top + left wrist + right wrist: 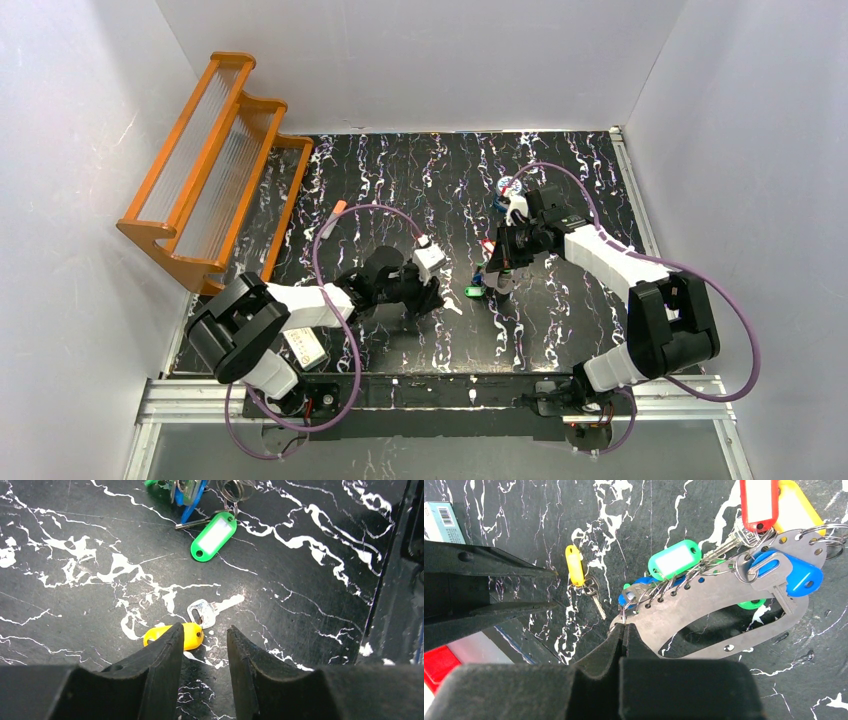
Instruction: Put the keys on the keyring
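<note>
Left gripper (204, 647): jaws apart, nothing between them; held low over the table (75, 630), the loose key (206, 611) just beyond the fingertips.
Right gripper (624, 630): clamped shut on the narrow end of the keyring (724, 595), holding it at the band's edge.
Step in hand (judged): the left arm is lining up a pickup of the loose key while the right arm holds the keyring steady.
Loose key: silver, lying flat, joined by a small link to a yellow tag (192, 635); the tag is partly hidden behind one left finger. It lies near the keyring's clamped end and apart from it.
Keyring, appearance: flat greyish oval band with a large open centre and a row of small holes along one side.
Hung keys (744, 572): clustered on the holed side of the keyring on wire rings; green, blue, red and yellow tags.
Next move calls for (judged): descending squarely and closing on the thin, flat key without pushing it away, then carrying it to the keyring; threading looks fiddly.
</note>
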